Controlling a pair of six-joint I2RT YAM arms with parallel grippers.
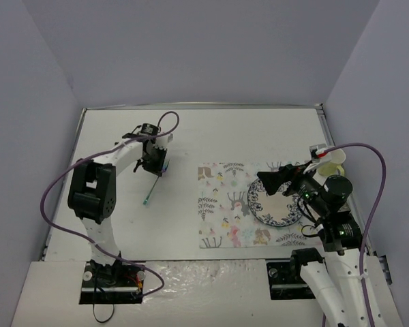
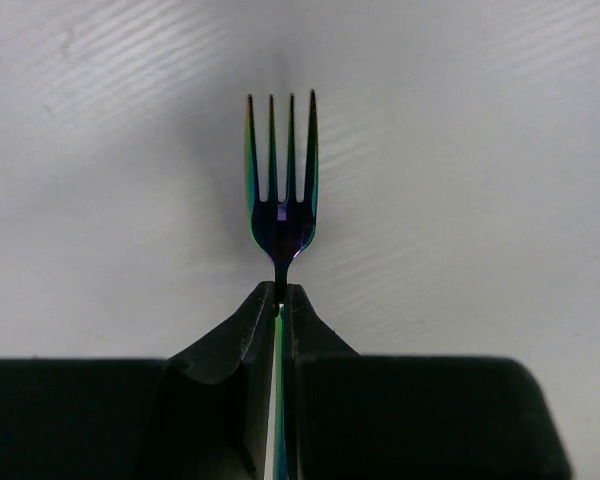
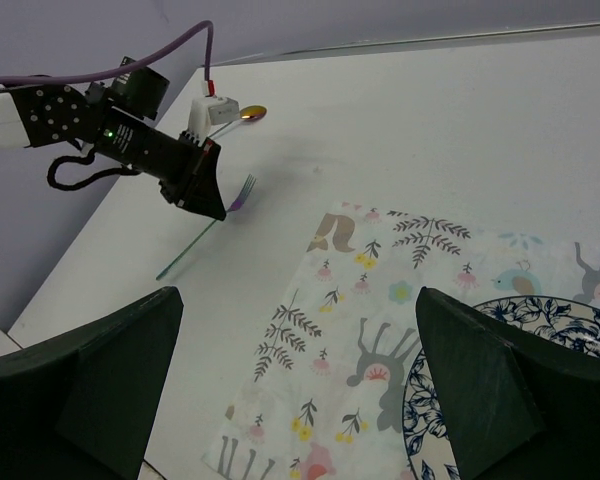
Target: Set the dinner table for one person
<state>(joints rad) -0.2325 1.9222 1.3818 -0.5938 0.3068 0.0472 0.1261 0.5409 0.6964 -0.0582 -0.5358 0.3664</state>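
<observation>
On the white dinner table point(image 1: 225, 133), my left gripper point(image 1: 156, 166) is shut on the neck of an iridescent fork point(image 2: 281, 200). In the left wrist view the tines point away from the shut jaws, and the green handle runs back between them. The overhead view shows the handle point(image 1: 149, 191) slanting down toward the near left. My right gripper point(image 1: 278, 178) hangs open over the left rim of the blue-patterned plate point(image 1: 276, 208), which lies on the printed cloth mat point(image 1: 221, 204). Nothing is between its fingers point(image 3: 90, 390).
A white cup point(image 1: 332, 160) stands at the table's right edge behind the right arm. A gold spoon point(image 3: 248, 113) lies at the far left, behind the left gripper point(image 3: 202, 205). Grey walls close in the table on three sides.
</observation>
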